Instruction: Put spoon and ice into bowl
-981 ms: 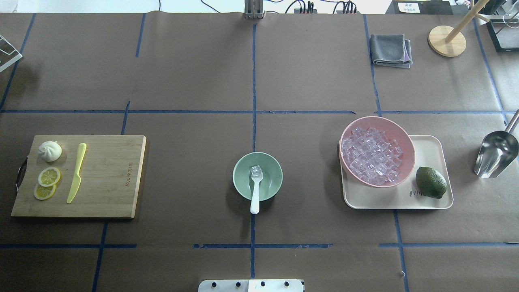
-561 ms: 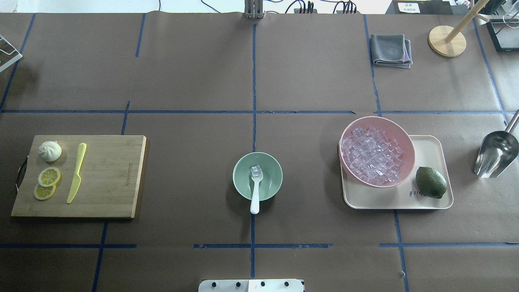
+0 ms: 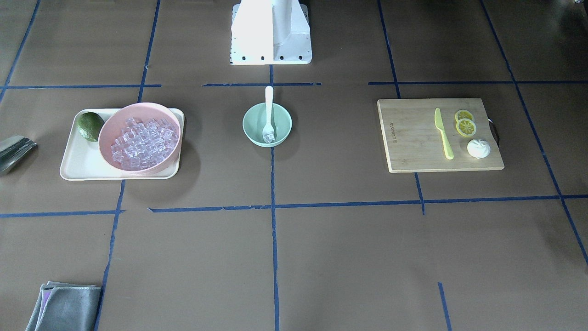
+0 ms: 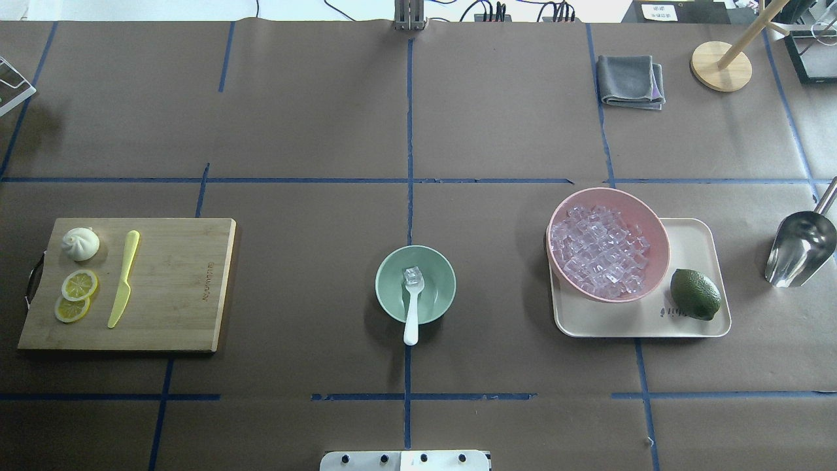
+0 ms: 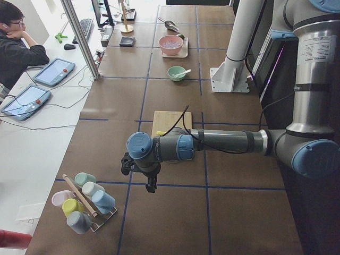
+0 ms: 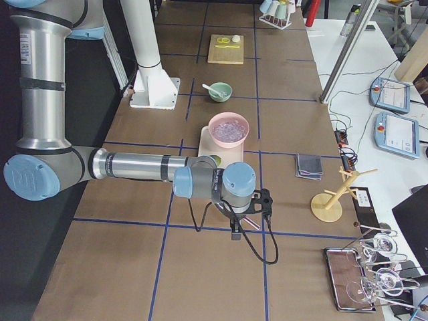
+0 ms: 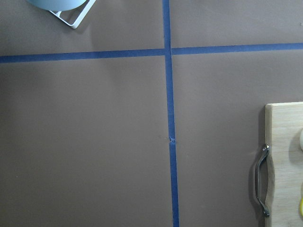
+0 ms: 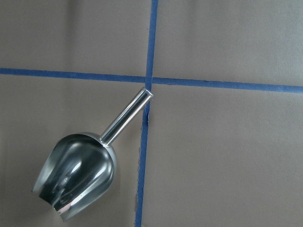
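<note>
The mint-green bowl (image 4: 382, 288) stands at the table's middle, also in the front-facing view (image 3: 250, 125). The white spoon (image 4: 411, 314) lies in it, scoop inside and handle over the near rim. A clear ice cube (image 4: 412, 275) sits on the scoop. More ice (image 4: 598, 252) is piled in the pink bowl (image 4: 659, 230). My left gripper (image 5: 151, 186) hangs over the table's left side and my right gripper (image 6: 236, 234) over the right side, both far from the bowl. They are both open.
The pink bowl and a dark green fruit (image 4: 695, 294) sit on a cream tray (image 4: 696, 232). A metal scoop (image 4: 799, 248) lies right of it. A cutting board (image 4: 176, 288) at left holds a yellow-green knife (image 4: 123, 278), lemon slices and a bun. A grey cloth (image 4: 630, 80) lies far right.
</note>
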Action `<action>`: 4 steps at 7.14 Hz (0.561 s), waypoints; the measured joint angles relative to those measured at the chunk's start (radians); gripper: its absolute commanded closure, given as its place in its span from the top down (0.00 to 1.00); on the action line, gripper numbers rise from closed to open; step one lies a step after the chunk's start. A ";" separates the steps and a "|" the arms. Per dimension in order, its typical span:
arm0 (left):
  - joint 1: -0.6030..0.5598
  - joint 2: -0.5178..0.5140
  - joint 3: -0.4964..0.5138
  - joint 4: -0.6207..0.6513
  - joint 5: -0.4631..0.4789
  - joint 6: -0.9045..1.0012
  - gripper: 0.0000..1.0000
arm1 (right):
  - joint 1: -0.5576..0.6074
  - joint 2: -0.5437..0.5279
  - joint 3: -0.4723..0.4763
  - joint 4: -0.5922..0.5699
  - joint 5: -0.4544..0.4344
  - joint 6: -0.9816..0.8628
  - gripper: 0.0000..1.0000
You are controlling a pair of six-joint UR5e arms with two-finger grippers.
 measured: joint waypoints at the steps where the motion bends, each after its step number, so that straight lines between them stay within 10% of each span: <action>1: 0.000 0.000 0.001 0.000 0.001 0.001 1.00 | 0.000 0.000 0.001 0.000 0.000 0.002 1.00; 4: 0.000 0.000 -0.006 -0.015 0.015 0.003 1.00 | 0.000 0.001 0.005 0.000 0.001 0.003 1.00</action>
